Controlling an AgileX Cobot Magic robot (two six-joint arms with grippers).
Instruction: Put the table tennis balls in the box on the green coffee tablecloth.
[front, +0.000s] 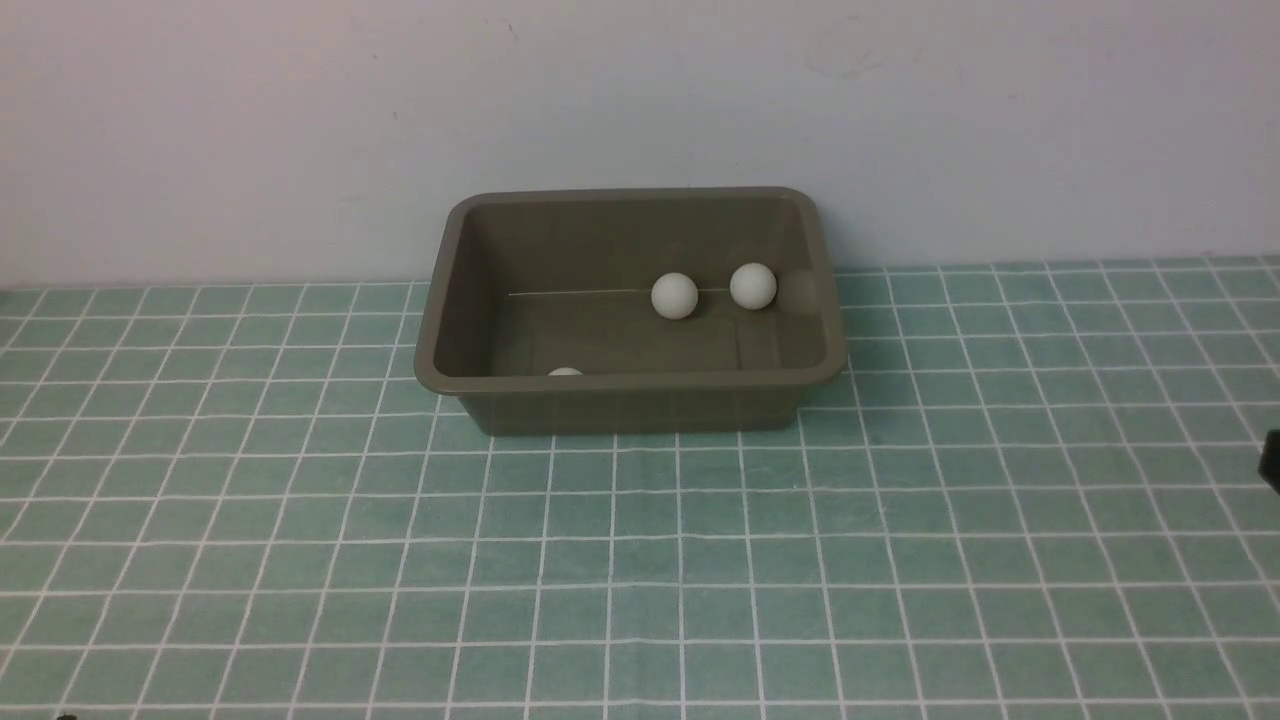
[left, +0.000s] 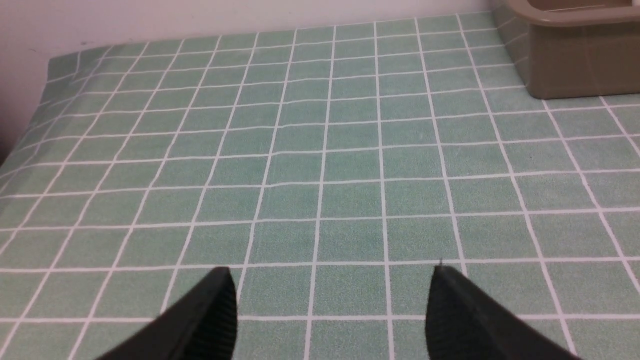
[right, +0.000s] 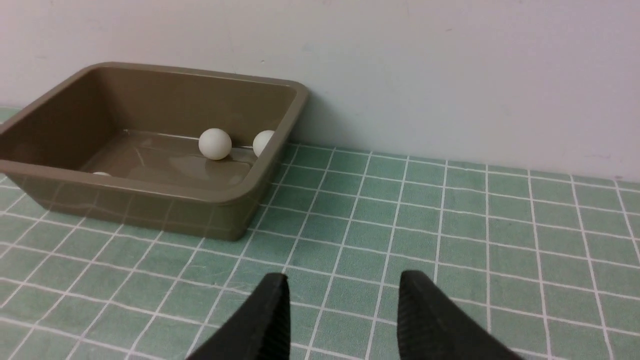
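The olive-brown box (front: 630, 382) stands on the green coffee tablecloth (front: 640, 560) near the back wall. Three table tennis balls lie inside it: one (front: 674, 296) mid-floor, one (front: 752, 286) by the right wall, and one (front: 565, 372) half hidden behind the front wall. The right wrist view shows the same box (right: 150, 210) and balls (right: 215, 144) (right: 263, 142). My left gripper (left: 332, 272) is open over bare cloth, left of the box (left: 575, 65). My right gripper (right: 344, 277) hovers right of the box, its jaws apart with nothing between them.
A pale wall (front: 640, 100) rises directly behind the box. The cloth's left edge (left: 30, 135) drops off in the left wrist view. A dark bit of the right arm (front: 1271, 462) shows at the front view's right edge.
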